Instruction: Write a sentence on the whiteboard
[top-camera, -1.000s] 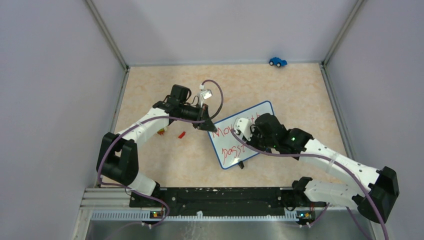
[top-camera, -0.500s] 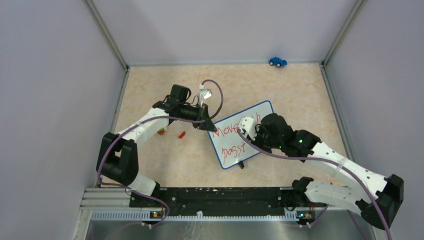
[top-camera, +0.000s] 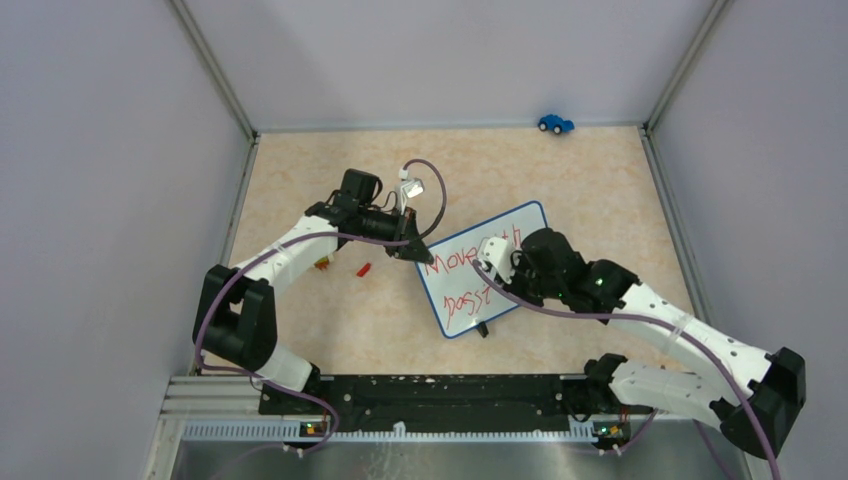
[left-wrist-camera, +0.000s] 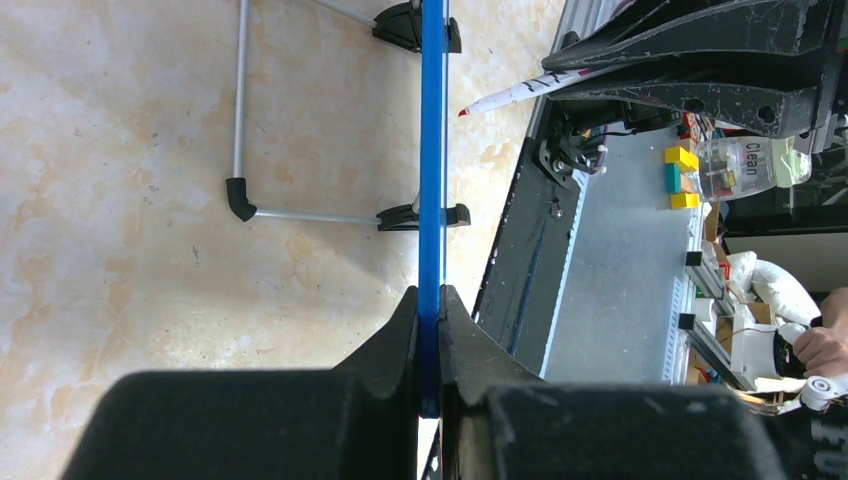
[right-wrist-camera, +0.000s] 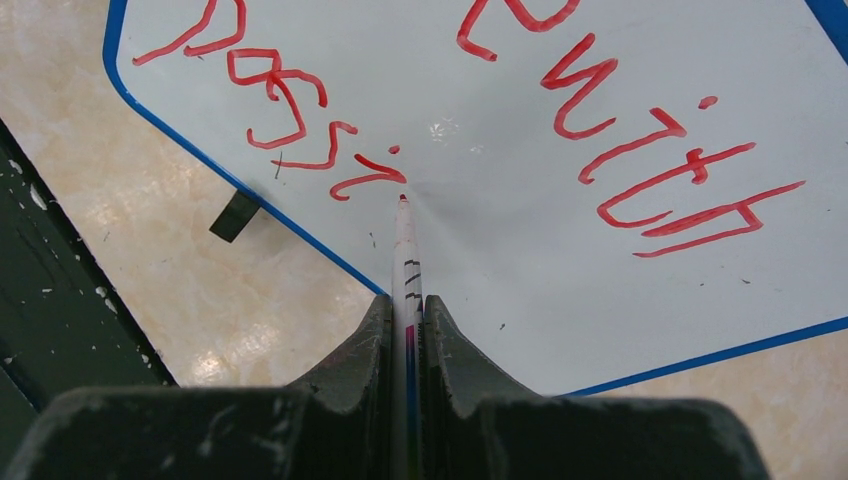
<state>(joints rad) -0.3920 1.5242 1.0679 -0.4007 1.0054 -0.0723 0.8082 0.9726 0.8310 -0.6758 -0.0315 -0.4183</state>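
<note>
Between the fingers of the right gripper (right-wrist-camera: 405, 300): pinched narrow on a thin white marker (right-wrist-camera: 405, 245), red tip down at the end of the second line of the sentence (right-wrist-camera: 683, 170), touching or just off the surface (cannot tell which). Reads "Move with" above and a scrawl beginning "poss" below, all in red on the whiteboard (right-wrist-camera: 500, 250). Over at the left gripper (left-wrist-camera: 428, 300): closed tight on the blue rim (left-wrist-camera: 432, 150) at the corner nearest the left arm, seen edge-on from that wrist; by judgement steadying, not lifting. Whiteboard position: middle of the table (top-camera: 600, 180), slanted across the space between both arms, carried on black clip feet (left-wrist-camera: 415, 215) with a wire stand (left-wrist-camera: 240, 130) behind; tilt not readable. Judged light, thin and stiff, with a slick face: likely to skate or rock on those feet under pen pressure, hence the clamp on the rim. Best taken by the rim only, near a corner, never on the written face (smear risk). Light pressure on the tip, short strokes. Farther out: small red scrap (top-camera: 364, 268) on the table beside the left arm, blue toy car (top-camera: 555, 123) at the back wall, well apart from the work.
</note>
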